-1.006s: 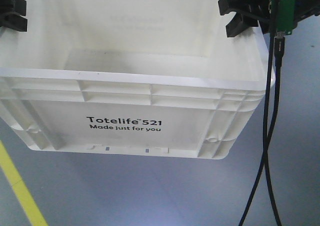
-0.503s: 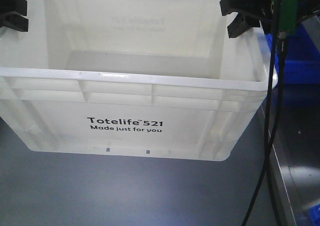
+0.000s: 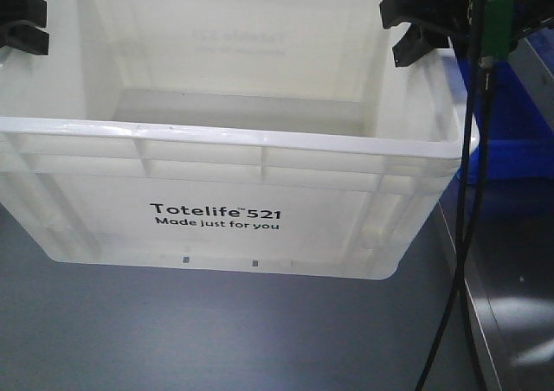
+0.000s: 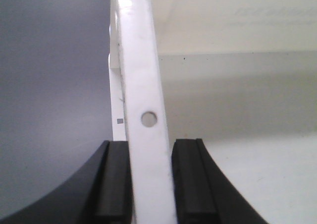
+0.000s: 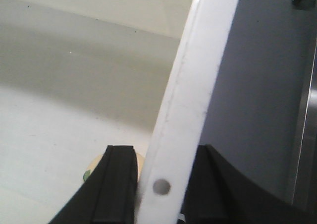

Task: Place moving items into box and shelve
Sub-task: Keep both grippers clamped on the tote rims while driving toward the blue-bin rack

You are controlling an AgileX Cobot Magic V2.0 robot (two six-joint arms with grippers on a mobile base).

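The white box (image 3: 212, 216), printed "Totelife 521", hangs above the grey floor and fills the front view. My left gripper (image 3: 22, 23) is shut on its left rim; the left wrist view shows the rim (image 4: 143, 85) pinched between the black pads (image 4: 116, 179). My right gripper (image 3: 414, 29) is shut on the right rim (image 5: 198, 85), one finger inside the box and one outside. A beige round item (image 5: 90, 167) lies on the box floor, mostly hidden behind the inner finger (image 5: 116, 184). No other contents show.
Blue bins (image 3: 519, 105) stand behind the box on the right. A grey metal shelf edge (image 3: 511, 304) runs along the lower right. Black cables (image 3: 467, 192) hang from a green board (image 3: 498, 19) on the right arm.
The box stays gripped while the surroundings shift: the yellow floor line at lower left is gone, and the blue bins and metal shelf edge have come into view on the right.
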